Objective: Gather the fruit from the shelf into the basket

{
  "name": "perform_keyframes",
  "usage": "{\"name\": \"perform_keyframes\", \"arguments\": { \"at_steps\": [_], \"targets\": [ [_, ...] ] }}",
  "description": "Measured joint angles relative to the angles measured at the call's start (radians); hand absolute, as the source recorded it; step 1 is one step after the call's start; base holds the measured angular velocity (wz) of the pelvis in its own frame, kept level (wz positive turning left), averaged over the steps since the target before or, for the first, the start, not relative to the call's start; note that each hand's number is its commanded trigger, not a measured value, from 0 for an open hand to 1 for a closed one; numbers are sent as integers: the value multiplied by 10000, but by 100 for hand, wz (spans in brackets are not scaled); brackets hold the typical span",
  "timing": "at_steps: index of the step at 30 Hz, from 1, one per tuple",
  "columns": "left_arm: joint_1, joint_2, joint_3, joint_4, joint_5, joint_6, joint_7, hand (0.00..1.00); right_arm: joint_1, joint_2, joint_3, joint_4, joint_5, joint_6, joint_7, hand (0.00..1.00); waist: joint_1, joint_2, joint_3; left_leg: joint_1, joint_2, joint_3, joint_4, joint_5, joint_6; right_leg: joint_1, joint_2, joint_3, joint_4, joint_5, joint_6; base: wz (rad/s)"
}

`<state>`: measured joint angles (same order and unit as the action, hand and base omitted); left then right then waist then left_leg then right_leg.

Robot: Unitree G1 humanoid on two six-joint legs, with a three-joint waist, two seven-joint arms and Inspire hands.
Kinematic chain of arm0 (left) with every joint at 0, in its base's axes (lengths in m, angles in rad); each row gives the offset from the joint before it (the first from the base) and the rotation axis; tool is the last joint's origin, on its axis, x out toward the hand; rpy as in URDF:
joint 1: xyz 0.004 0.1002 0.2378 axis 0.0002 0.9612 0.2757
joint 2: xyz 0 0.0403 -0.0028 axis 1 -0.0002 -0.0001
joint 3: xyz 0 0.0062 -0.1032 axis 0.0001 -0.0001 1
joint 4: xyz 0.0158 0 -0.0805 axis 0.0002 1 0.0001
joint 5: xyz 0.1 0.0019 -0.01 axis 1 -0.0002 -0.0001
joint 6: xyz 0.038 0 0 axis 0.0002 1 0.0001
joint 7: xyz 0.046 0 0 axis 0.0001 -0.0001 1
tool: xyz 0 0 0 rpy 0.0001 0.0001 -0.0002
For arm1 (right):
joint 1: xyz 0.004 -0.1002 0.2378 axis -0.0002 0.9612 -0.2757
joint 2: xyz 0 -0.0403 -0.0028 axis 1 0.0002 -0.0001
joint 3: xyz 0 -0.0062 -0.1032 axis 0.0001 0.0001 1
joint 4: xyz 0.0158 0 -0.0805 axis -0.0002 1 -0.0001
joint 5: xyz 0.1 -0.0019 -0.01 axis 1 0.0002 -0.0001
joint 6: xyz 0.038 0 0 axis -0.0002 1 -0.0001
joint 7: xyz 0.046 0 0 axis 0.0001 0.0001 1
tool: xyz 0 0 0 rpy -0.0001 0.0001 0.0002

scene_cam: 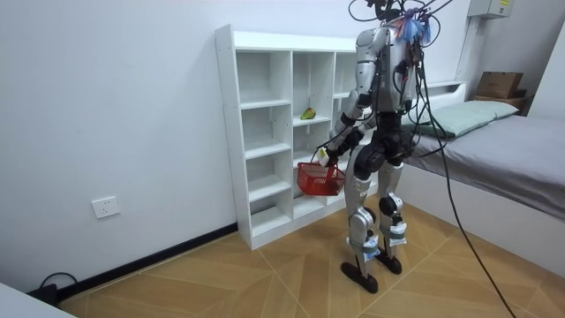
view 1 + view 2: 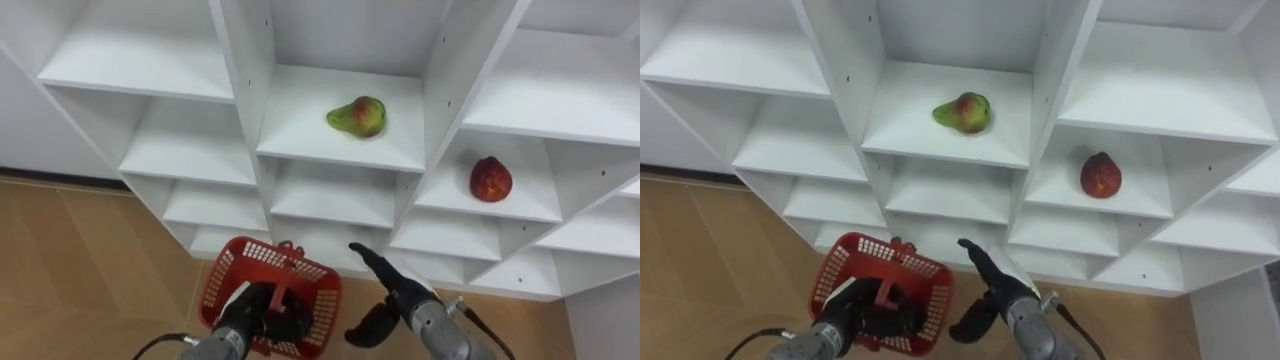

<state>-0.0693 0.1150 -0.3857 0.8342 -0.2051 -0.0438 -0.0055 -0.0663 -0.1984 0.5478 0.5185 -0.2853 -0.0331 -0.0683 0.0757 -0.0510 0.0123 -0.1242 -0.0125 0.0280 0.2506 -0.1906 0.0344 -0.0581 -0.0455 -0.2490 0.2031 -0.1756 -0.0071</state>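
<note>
Standing close before a tall white wooden closet (image 2: 245,60) with open square shelves, the robot has both feet on the light brown wooden floor (image 2: 80,260). In the room view a grey bed (image 1: 512,150) is behind it, at the room view's right.

The left hand (image 2: 250,315) is low in the eye view, and its dark fingers are curled round the upright handle of a red plastic basket (image 2: 218,280) with lattice walls. The basket hangs in front of the lowest shelves, above the floor.

The right hand (image 2: 400,295) is just beside the basket, on its right side, not touching it. Its fingers are stretched forward toward the closet, the thumb points down, and it holds nothing.

Two fruits lie in the closet. A green pear with a red cheek (image 2: 358,117) lies on its side on a shelf of the middle column, near the centre of the board. A round dark red fruit (image 2: 490,180) sits on a shelf of the next column to the right, lower than the pear. Both fruits are well above the two hands and apart from them.
</note>
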Motion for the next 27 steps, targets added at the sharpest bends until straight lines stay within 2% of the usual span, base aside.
{"name": "perform_keyframes", "arguments": {
  "at_steps": [5, 8, 10, 13, 17, 20, 22, 27],
  "targets": [
    [2, -165, 295, 15, -255, -40, 408, 100, 43, -15, -1, -460, -283, -2, -59, 0, 163, -120, 25, 222, 1, -26, -16, 0, -1, 228, 6, -1, -7, 0, 0, 2],
    [3, -149, 315, 36, -897, -44, 638, 100, 107, 14, 94, -607, -381, 2, -93, 0, 182, -204, 61, 330, 4, -51, -121, 0, -1, 307, 13, -19, 0, 0, 0, 0],
    [4, -113, 311, 66, -1195, -40, 772, 100, 126, 9, 208, -705, -415, 20, -156, 0, 186, -304, 51, 322, -1, -70, -130, -1, -2, 312, 23, -19, 1, 0, -1, 0],
    [6, -114, 310, 56, -1191, -13, 937, 100, 149, -25, 204, -1224, -801, 202, -170, 0, 173, -342, 50, 297, -1, -68, -128, -1, -2, 288, 24, -6, -1, 3, 1, 0],
    [5, -77, 331, -18, -1176, 6, 1110, 100, 156, -25, 206, -2329, -1439, 302, -185, 0, 198, -447, -16, 405, -4, -57, -125, 5, -11, 347, 46, 75, -13, 3, 1, 0],
    [8, -64, 320, 11, -1174, 5, 1114, 100, 155, -53, 210, -2767, -1556, 302, -207, 0, 332, -539, -13, 706, -4, -60, -193, 4, -11, 599, 76, 316, -63, 3, 2, -3],
    [9, -31, 381, 14, -1171, -9, 1115, 100, 150, -64, 208, -3063, -1545, 302, -212, 0, 417, -702, 12, 822, 0, -56, -239, 4, -13, 752, 104, 514, -205, 3, 2, -2],
    [17, -37, 495, 21, -1145, -7, 1120, 100, 65, -72, 200, -3528, -1585, 303, -275, 0, 418, -853, 22, 821, 3, -30, -260, 1, -16, 768, 109, 539, -175, 4, 3, 2]
  ]
}}
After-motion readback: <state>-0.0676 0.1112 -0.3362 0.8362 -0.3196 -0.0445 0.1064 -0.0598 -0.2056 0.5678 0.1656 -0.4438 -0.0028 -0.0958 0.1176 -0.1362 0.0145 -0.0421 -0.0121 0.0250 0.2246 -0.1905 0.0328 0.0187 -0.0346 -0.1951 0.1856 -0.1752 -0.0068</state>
